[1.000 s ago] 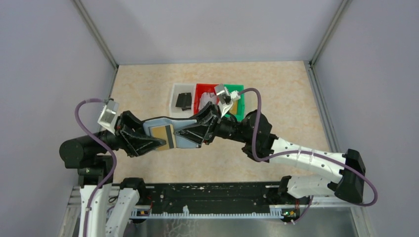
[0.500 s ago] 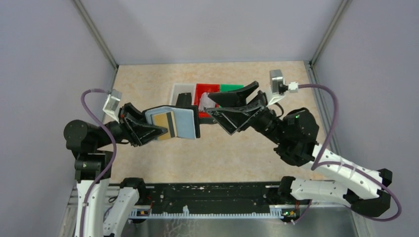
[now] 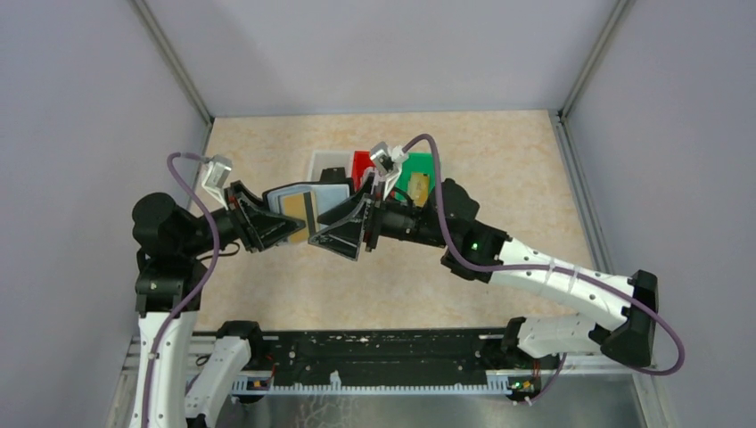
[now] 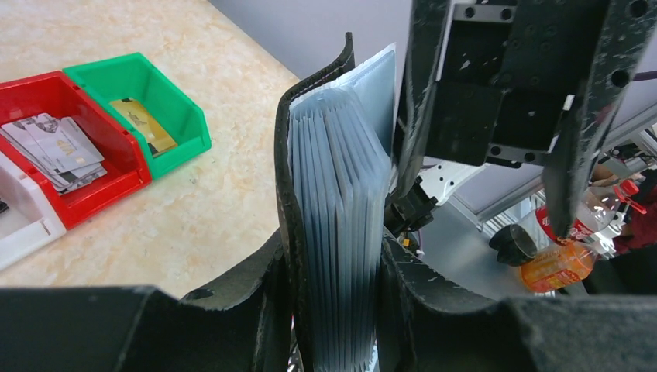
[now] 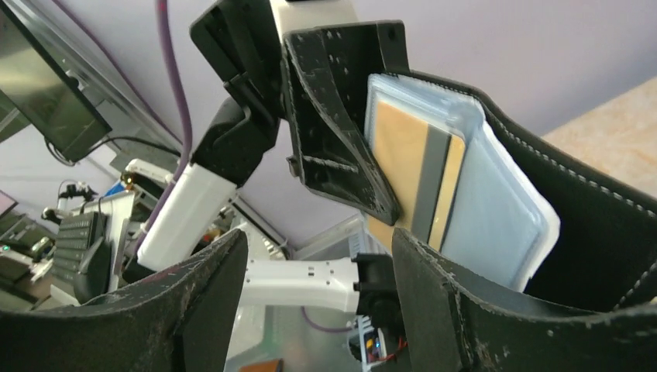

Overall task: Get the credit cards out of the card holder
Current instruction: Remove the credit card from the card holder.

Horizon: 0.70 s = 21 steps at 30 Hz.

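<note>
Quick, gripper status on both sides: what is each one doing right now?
Left gripper: closed, holding the card holder upright.
Right gripper: open, holding nothing, close to the holder.

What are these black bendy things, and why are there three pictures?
They are two robot arms. One picture looks down from above; the other two come from small cameras on each wrist. The left hand grips an open black card holder with a striped gold card in its clear sleeves. The right hand is open close to it, holding nothing. On the table stand a white bin, a red bin with grey cards and a green bin with a gold card.
</note>
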Available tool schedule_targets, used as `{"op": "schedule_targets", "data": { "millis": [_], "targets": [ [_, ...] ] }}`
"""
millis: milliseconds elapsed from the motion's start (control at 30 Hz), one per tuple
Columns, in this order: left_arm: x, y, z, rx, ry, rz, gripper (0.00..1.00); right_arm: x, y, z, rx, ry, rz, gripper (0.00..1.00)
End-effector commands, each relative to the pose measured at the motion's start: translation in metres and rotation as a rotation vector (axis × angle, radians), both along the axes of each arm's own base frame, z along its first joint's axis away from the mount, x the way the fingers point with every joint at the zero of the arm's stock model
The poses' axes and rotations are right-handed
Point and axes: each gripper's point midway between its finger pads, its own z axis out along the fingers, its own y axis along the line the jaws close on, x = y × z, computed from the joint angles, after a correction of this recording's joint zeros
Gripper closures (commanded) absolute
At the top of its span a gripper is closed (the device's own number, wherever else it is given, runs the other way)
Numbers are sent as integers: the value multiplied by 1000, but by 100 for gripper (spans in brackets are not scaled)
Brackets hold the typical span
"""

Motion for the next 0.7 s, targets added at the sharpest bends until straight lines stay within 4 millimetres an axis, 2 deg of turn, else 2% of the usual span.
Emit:
{"op": "schedule_targets", "data": {
  "millis": [0,100,333,433,667],
  "targets": [
    [-6,1,19,5,-82,12,100,-9,-12,18,67,1,34,32],
    [-6,0,18,-8,-38,-5,100,0,-14,2,57,61,24,32],
    [-6,-6,12,-21,68,-83,100,19,-18,-21,80,179,64,35],
    [-6,-6,11,-19,91,-102,100,19,-16,-25,89,192,81,36],
    [-3,-7,10,-15,111,-105,100,16,-3,-19,112,203,167,43]
  ]
}}
